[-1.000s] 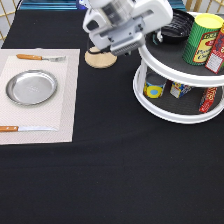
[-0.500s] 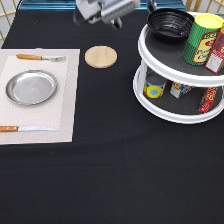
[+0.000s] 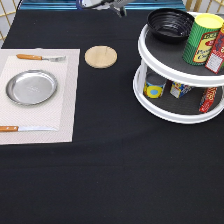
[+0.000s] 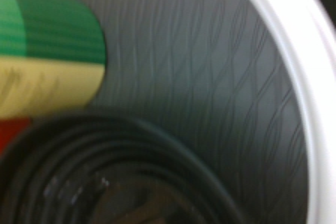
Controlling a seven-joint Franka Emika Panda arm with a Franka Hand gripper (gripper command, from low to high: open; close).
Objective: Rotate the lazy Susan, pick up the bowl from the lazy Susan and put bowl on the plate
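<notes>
1 bowl [image 3: 170, 23] (on lazy Susan [image 3: 165, 55]) | 1 plate [image 3: 31, 87] | gripper [image 3: 119, 10]

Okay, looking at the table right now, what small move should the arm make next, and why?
Probably move the hand toward the exterior view's right and down over the bowl. The bowl sits ungrasped on the lazy Susan top tier, the plate is bare, and the hand hangs at the top edge.

Bowl [image 3: 170, 24] on lazy Susan's [image 3: 165, 55] upper tier; plate [image 3: 31, 87] far left.
</notes>
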